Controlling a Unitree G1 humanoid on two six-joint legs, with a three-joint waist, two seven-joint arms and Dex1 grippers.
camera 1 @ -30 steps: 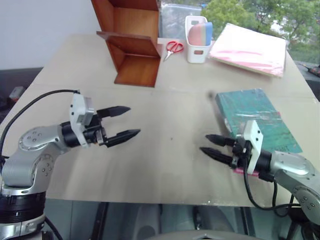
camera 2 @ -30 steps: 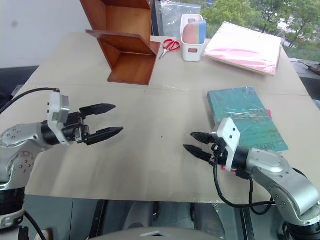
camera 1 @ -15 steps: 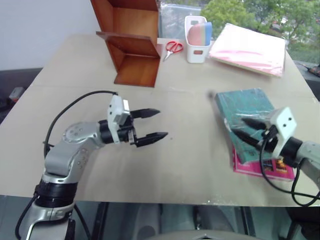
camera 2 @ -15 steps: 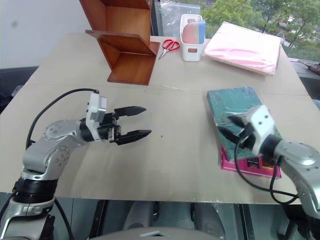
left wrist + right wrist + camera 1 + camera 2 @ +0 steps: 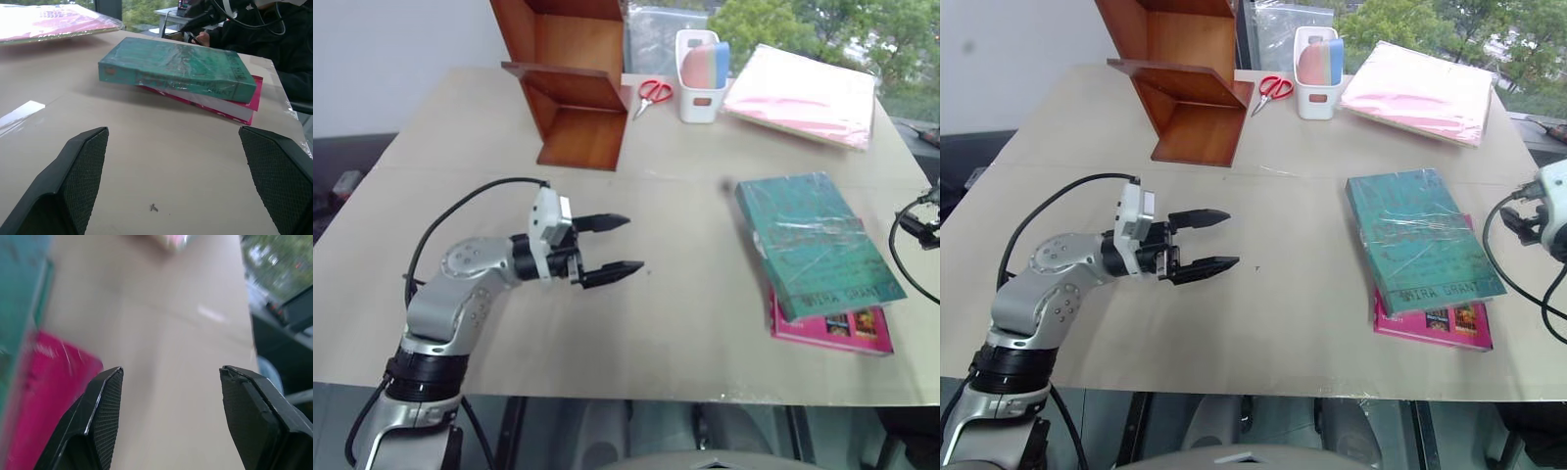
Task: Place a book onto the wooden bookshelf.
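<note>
My left gripper (image 5: 609, 250) hangs wide open and empty over bare table (image 5: 685, 323). My right gripper (image 5: 168, 418) has swung away towards the table's right edge, open too. So the book (image 5: 816, 242) lies free beyond my left fingertips, on a pink book (image 5: 832, 328). The wooden bookshelf (image 5: 570, 83) stands well off to the side.

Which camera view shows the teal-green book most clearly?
The right eye view: the book shows whole from above, lying on the magenta-pink book. The left eye view shows nearly the same. The left wrist view gives a low side look at its spine and wrapped cover. The right wrist view catches a blurred teal edge.
</note>
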